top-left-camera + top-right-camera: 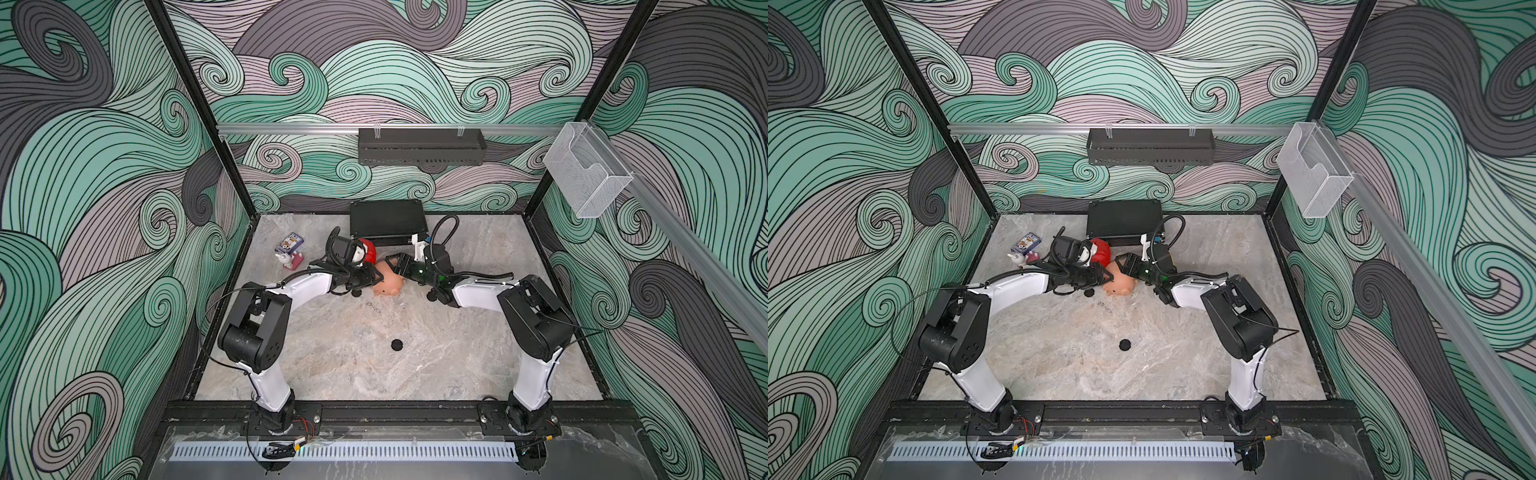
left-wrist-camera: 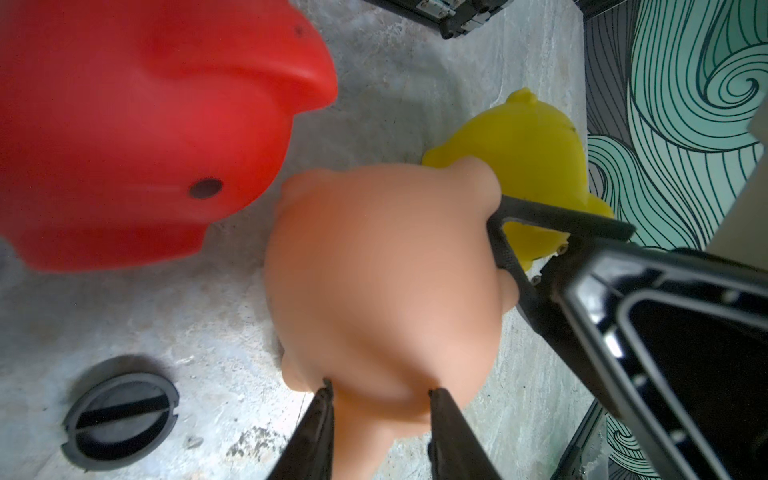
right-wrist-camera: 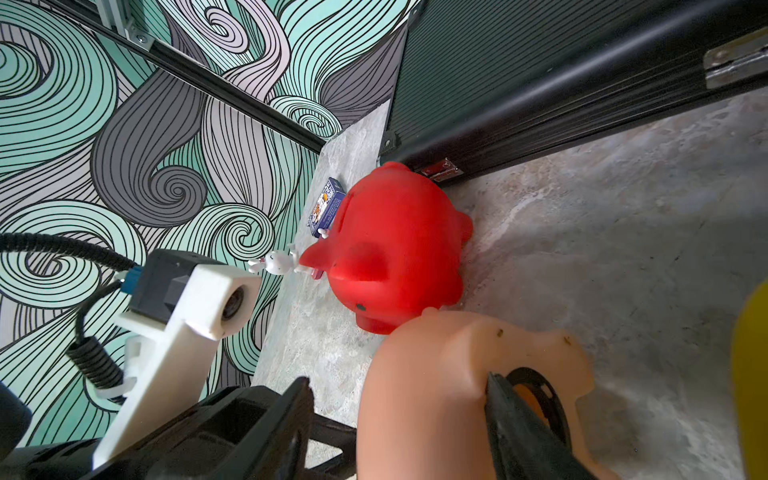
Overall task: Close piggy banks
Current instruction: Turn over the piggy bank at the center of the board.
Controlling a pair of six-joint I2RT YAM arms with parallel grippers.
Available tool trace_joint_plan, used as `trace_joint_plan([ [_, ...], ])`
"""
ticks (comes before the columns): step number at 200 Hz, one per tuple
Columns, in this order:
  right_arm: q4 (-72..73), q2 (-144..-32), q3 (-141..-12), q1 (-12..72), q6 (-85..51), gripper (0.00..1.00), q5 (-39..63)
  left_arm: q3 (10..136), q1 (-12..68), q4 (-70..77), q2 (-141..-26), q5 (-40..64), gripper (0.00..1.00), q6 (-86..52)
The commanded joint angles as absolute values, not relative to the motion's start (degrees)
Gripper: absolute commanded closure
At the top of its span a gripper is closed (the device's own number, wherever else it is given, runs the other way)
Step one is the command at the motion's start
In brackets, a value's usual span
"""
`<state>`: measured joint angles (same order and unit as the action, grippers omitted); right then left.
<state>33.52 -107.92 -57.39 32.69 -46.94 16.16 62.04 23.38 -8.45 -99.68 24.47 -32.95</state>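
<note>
**Pig between two hands, belly hole unplugged**

Top views: the peach pig [image 1: 388, 286] lies tipped over at mid-desk [image 1: 374, 374], caught between the left hand [image 1: 376, 277] and the right hand [image 1: 395, 266]. The red pig [image 1: 369, 248] sits just behind it. A black plug [image 1: 397, 344] lies well apart, nearer the arm bases.

Left wrist: the left hand's fingers [image 2: 324, 415] clamp a narrow nub of the peach pig, snout or leg, too blurred to say which. A second plug [image 2: 120, 419] rests near on the desk, and the yellow pig [image 2: 528, 153] lies beyond.

Right wrist: one finger [image 3: 511, 419] of the right hand sits at the open belly hole [image 3: 540, 395]. Whether it pinches the wall or only braces there, I cannot tell.

The shell looks hollow, light and glossy, so it will likely slip and dent. The nubs and the hole rim seem the safest holds.
</note>
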Motion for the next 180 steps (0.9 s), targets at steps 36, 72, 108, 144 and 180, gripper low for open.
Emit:
trace_joint_plan([
  [36, 35.25, -104.94, -57.73, 36.13, -47.90, 0.34, 21.58, 61.52, 24.01, -11.25, -104.20, 21.72, 0.64, -32.83],
  [72, 33.59, -105.77, -58.71, 36.18, -46.32, 0.34, 20.05, 61.33, 23.65, -11.60, -104.39, 21.45, 0.64, -32.46],
  [108, 32.47, -108.00, -59.82, 36.17, -44.66, 0.33, 18.07, 61.52, 23.30, -12.20, -103.99, 21.49, 0.63, -31.99],
  [144, 32.42, -109.38, -59.52, 36.19, -44.06, 0.32, 17.59, 61.61, 23.15, -12.05, -104.33, 21.88, 0.63, -31.99],
  [180, 31.54, -109.71, -59.22, 36.25, -43.62, 0.30, 16.46, 61.47, 23.03, -11.93, -104.68, 22.09, 0.63, -32.17],
])
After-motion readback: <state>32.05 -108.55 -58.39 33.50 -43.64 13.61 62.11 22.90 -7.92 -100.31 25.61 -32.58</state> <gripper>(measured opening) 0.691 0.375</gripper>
